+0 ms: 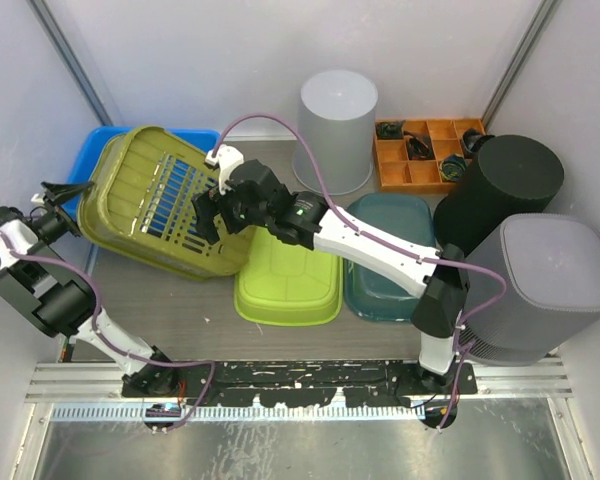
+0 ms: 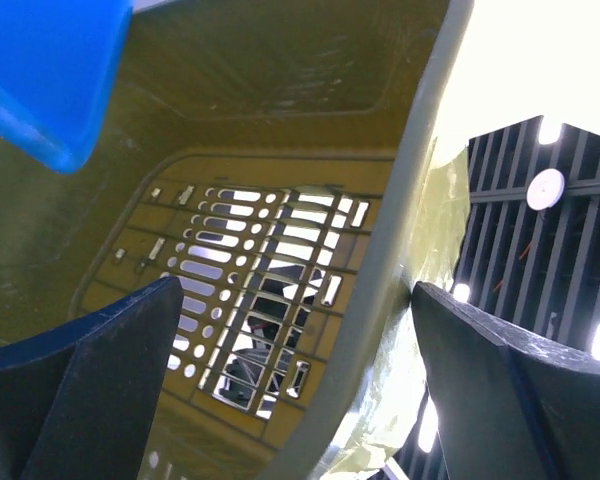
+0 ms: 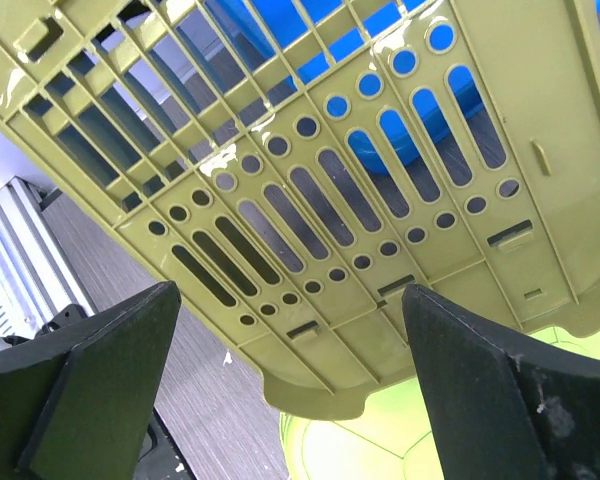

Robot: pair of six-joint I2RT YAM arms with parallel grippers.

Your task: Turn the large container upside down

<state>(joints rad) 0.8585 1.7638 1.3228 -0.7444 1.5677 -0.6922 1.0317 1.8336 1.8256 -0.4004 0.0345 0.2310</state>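
Note:
The large container is an olive-green slotted basket (image 1: pixel 150 200), tipped up on its edge at the left of the table, its slotted bottom facing right and upward. My left gripper (image 1: pixel 65 210) is at its left side. In the left wrist view the jaws (image 2: pixel 298 295) stand wide open astride the basket's rim (image 2: pixel 400 250), which lies against the right finger. My right gripper (image 1: pixel 215 212) is at the basket's right edge. In the right wrist view it (image 3: pixel 290 295) is open, with the basket's bottom (image 3: pixel 330 180) just ahead of the fingertips.
A blue bin (image 1: pixel 90 150) lies behind the basket. A lime-green tub (image 1: pixel 285 280) and a teal tub (image 1: pixel 385 265) lie upside down in the middle. A grey bucket (image 1: pixel 337 125), an orange organiser (image 1: pixel 425 150), a black cylinder (image 1: pixel 500 190) and a grey cylinder (image 1: pixel 550 285) stand at the back and right.

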